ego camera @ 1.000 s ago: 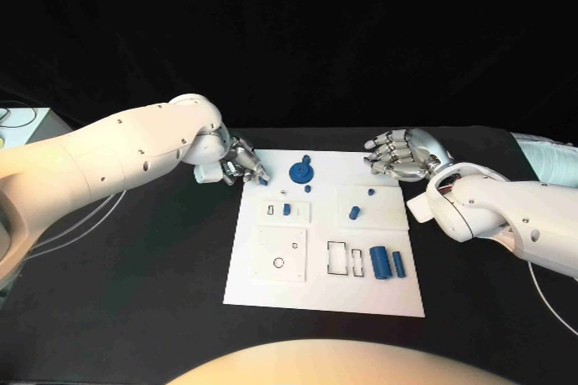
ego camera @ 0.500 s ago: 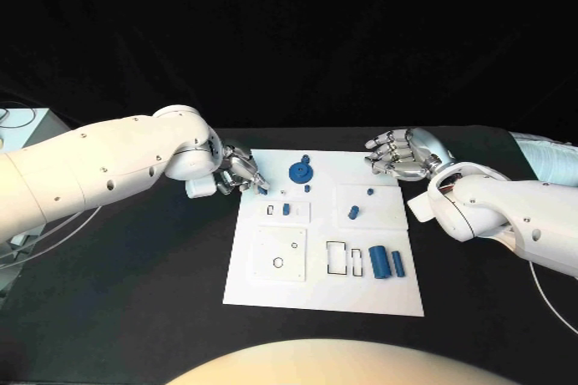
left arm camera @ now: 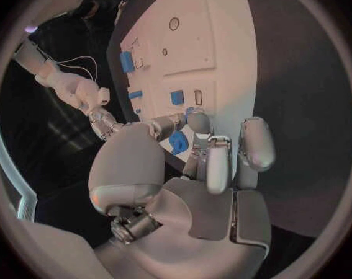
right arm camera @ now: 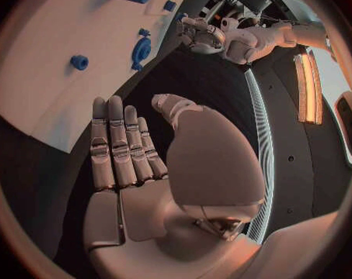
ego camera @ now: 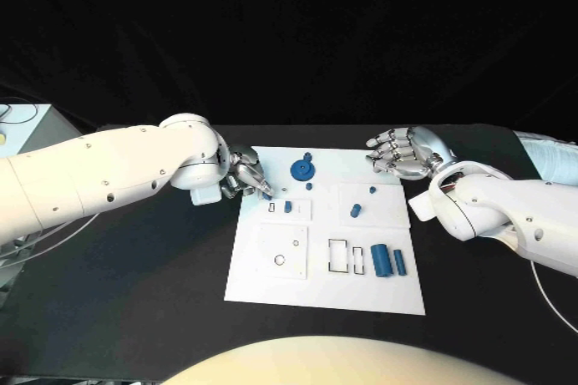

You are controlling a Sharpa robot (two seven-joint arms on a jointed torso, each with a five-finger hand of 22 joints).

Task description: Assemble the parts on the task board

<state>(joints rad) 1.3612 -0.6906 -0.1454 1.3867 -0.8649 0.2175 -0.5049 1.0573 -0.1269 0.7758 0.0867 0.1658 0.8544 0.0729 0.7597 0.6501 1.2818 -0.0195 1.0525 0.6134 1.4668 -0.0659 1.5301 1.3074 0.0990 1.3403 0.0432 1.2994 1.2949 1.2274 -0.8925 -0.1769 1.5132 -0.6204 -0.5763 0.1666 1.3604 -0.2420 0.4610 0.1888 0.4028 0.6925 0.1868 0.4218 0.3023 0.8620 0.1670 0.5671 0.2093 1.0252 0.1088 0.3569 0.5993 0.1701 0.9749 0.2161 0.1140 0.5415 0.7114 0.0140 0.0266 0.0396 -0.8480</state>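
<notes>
A small blue part (left arm camera: 179, 142) sits pinched in the left hand (ego camera: 245, 176), fingertips over the far-left area of the white task board (ego camera: 325, 281), just beside the small slots where a blue peg (ego camera: 288, 206) already stands. To seat it well, I would judge the part needs squaring to its slot before lowering, then a straight, gentle press. The right hand (ego camera: 401, 154) hovers by the board's far right corner, fingers loosely extended, grasping nothing. Two blue cylinders (ego camera: 386, 261) lie near the rectangular cutouts.
</notes>
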